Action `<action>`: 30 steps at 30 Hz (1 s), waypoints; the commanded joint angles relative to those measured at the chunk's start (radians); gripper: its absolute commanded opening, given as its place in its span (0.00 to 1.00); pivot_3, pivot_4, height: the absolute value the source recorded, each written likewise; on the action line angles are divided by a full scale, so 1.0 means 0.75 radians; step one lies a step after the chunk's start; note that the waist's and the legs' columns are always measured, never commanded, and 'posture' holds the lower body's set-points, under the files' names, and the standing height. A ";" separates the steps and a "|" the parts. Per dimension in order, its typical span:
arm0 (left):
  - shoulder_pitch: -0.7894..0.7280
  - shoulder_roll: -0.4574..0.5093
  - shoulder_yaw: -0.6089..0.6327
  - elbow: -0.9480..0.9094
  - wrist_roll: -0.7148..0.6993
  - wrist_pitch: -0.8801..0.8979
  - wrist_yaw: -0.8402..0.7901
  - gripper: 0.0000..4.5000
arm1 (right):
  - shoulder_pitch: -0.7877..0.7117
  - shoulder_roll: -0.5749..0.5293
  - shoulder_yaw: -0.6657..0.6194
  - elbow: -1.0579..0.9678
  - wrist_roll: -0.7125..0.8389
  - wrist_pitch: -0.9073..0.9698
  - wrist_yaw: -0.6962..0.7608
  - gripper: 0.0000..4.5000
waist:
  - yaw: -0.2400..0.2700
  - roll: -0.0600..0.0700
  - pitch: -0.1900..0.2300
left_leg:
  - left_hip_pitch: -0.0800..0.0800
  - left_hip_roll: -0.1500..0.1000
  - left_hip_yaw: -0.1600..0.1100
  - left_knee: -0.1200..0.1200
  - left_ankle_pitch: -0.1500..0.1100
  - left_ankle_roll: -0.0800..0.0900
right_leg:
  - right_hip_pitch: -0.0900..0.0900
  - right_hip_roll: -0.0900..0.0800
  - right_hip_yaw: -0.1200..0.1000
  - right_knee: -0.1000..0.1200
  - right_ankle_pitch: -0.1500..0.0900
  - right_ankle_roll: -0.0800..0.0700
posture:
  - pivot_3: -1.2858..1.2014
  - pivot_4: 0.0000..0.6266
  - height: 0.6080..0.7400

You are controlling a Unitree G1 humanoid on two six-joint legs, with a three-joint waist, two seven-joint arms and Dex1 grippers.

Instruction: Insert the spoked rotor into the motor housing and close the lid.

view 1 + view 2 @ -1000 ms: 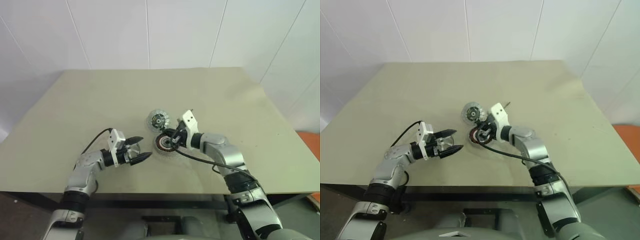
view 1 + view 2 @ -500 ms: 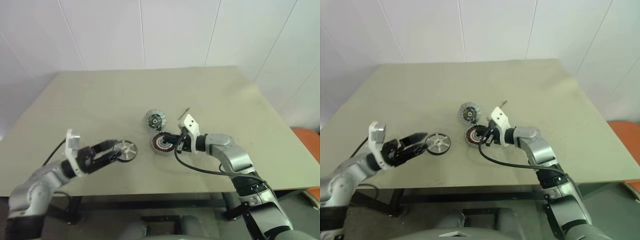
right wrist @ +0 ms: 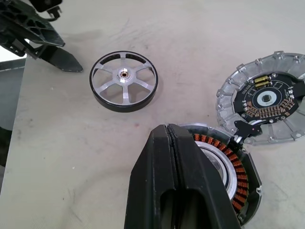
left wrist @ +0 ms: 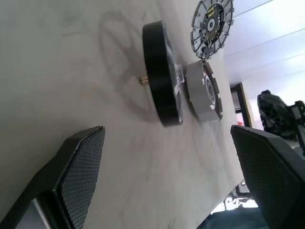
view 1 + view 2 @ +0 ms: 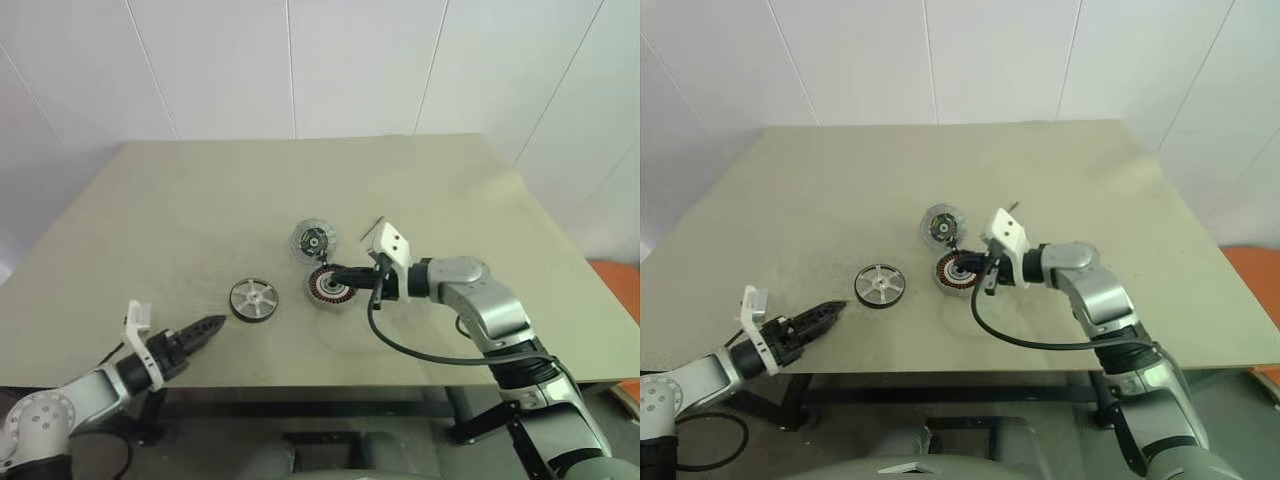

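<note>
your right gripper (image 3: 170, 138) hides part of the motor housing (image 3: 237, 179); the lid (image 3: 267, 109) runs off frame.

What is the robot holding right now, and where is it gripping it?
Nothing. The left end effector is open and empty; the right end effector is shut on nothing, over the motor housing. The spoked rotor lies free.

1. Head pair: looking forward and down from above the near edge of the table (image 5: 180, 190), far enough back to take in the whole top, the spoked rotor (image 5: 251, 298) near the middle.
2. Left wrist: very low, almost level with the tabletop, close to the spoked rotor and seeing it edge-on.
3. Right wrist: close above the motor housing (image 3: 224, 157), angled down, the spoked rotor beyond.
4. Shared by all: spoked rotor, motor housing, lid (image 3: 267, 102).
</note>
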 commanded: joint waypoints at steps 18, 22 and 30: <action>-0.178 0.022 -0.089 0.356 0.268 -0.114 -0.170 0.13 | 0.007 -0.034 -0.062 -0.080 0.053 0.001 -0.070 0.00 | 0.020 0.006 -0.003 | 0.001 0.000 0.001 -0.002 0.000 -0.001 | -0.001 0.000 0.000 0.000 0.000 -0.001 | 0.52 0.00 1.00; -0.198 0.009 -0.090 0.353 0.269 -0.079 -0.166 0.08 | 0.013 -0.024 -0.057 -0.075 0.052 -0.002 -0.081 0.00 | 0.018 0.009 -0.004 | 0.002 0.002 0.001 -0.002 0.000 -0.001 | -0.001 0.001 0.000 0.001 0.000 -0.001 | 0.52 0.00 1.00; -0.282 -0.031 0.005 0.356 0.144 0.020 -0.149 0.08 | 0.014 -0.025 -0.057 -0.053 0.053 -0.001 -0.084 0.00 | 0.023 0.008 -0.003 | 0.001 0.001 0.001 0.000 0.000 -0.001 | 0.000 0.000 -0.001 0.001 0.000 -0.001 | 0.52 0.00 1.00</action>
